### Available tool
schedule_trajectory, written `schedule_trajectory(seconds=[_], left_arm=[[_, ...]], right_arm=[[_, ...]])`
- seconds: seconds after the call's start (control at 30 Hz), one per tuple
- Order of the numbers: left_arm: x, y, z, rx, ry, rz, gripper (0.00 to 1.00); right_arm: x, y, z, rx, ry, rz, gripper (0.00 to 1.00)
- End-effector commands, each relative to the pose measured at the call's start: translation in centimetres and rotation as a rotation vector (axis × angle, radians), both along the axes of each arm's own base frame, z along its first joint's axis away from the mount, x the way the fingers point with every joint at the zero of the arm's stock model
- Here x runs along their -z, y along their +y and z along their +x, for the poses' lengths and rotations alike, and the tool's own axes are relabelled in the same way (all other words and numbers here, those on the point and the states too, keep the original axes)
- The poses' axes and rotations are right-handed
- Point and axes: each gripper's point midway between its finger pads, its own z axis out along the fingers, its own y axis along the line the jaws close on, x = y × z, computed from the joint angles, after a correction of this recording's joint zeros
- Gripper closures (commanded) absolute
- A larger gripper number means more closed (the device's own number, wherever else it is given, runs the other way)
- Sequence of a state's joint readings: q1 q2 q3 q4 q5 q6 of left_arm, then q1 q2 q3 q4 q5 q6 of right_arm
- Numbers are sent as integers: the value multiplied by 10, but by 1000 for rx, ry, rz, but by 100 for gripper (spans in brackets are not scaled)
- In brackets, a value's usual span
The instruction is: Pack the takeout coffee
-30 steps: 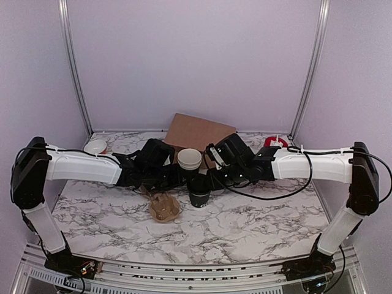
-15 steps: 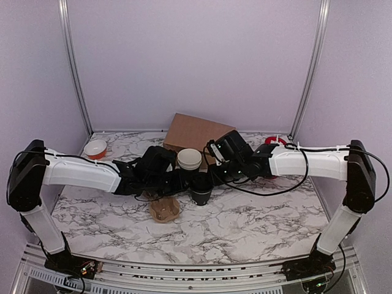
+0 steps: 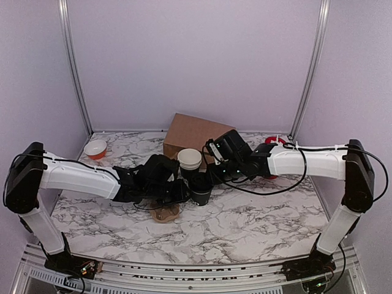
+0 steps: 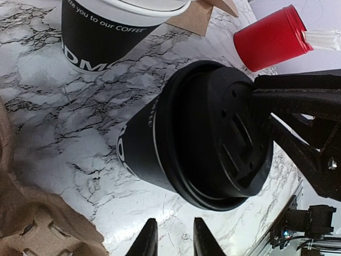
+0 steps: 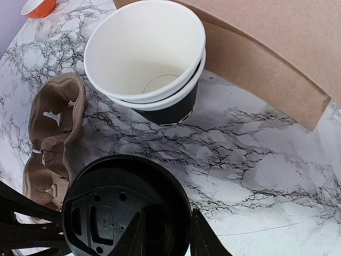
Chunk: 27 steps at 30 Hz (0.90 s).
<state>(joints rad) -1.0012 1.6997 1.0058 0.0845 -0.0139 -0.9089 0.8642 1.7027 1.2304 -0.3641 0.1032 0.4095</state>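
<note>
- Carrier lies nearest on the table.
- Left gripper hangs just past it, fingers slightly apart with nothing between, aimed at the coffee.
- Coffee, lidded, sits just beyond the carrier, between both grippers.
- Right gripper is partly open at its lid's rim.
- Stacked cups, then box, behind.

I find the takeout coffee, centre frame, with a black paper wall of faint sheen and a lid of matt black plastic. Table: smooth, marble-patterned. Carrier, left: rough brown pulp. My left gripper has matt black fingers.
</note>
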Motion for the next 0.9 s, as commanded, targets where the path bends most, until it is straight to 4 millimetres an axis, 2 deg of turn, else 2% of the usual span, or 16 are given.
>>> schedule_trajectory(seconds=[0.0, 0.23, 0.37, 0.57, 0.87], left_arm=[[-17, 11, 3, -27, -30, 8, 75], [-29, 29, 19, -78, -57, 11, 73], [-26, 33, 29, -85, -56, 22, 73], [-22, 27, 38, -72, -49, 26, 73], [-19, 17, 39, -51, -38, 11, 73]], right_arm=[[-3, 1, -4, -27, 5, -16, 73], [-13, 1, -5, -35, -13, -5, 71], [-16, 4, -6, -45, -20, -8, 65], [-20, 4, -6, -40, -29, -10, 63], [-16, 5, -10, -46, -19, -15, 63]])
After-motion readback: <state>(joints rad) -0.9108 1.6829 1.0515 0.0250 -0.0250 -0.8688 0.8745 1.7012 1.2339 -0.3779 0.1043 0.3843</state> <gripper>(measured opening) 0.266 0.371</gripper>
